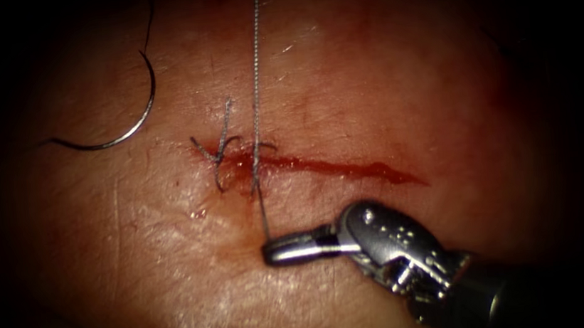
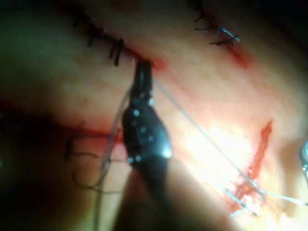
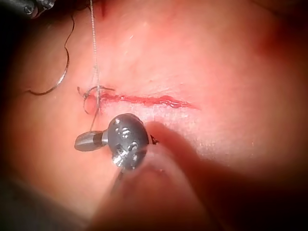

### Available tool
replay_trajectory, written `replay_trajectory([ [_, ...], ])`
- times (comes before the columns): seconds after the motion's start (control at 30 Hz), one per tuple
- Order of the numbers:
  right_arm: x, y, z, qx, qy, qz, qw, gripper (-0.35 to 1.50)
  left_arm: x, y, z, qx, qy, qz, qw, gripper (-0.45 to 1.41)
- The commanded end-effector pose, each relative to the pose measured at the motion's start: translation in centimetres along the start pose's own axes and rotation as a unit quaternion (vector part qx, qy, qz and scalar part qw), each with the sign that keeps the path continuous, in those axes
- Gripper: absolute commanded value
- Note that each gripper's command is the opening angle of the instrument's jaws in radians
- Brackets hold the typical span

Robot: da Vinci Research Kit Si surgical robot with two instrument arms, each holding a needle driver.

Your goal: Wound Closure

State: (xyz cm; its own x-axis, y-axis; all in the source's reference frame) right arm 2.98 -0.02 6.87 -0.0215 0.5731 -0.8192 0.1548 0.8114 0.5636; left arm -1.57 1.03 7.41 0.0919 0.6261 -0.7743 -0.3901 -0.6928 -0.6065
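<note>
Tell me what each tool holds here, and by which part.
Right tool: thread, gripped at its short end below the cut. Left tool: same thread. Needle lies free on the tissue.

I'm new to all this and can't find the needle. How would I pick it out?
Start at the red cut across the tissue, and follow it to its stitched left end. Up and left of there, lying free on the surface, is the needle: a thin dark arc, smoothly curved, unlike the straight, taut thread.

Needle (image 1: pixel 131 115) lying free (curved), thread (image 1: pixel 256 81) taut
</note>
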Motion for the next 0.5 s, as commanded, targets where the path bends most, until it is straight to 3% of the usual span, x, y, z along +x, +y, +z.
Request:
replay_trajectory([
  [0.03, -0.14, -0.06, 0.12, 0.001, 0.0, 0.005, 1.0, -0.35, -0.05, -0.01, 0.05, 0.001, 0.001, -0.001, 1.0, -0.45],
  [0.3, -0.27, -0.56, 0.35, -0.006, -0.037, 0.002, 0.999, -0.35, -0.09, -0.12, 0.35, -0.004, -0.008, 0.024, 1.0, -0.45],
  [0.5, -0.54, -0.82, 0.57, -0.016, -0.05, 0.007, 0.999, -0.35, -0.31, -0.17, 0.43, -0.007, -0.03, 0.038, 0.999, -0.45],
])
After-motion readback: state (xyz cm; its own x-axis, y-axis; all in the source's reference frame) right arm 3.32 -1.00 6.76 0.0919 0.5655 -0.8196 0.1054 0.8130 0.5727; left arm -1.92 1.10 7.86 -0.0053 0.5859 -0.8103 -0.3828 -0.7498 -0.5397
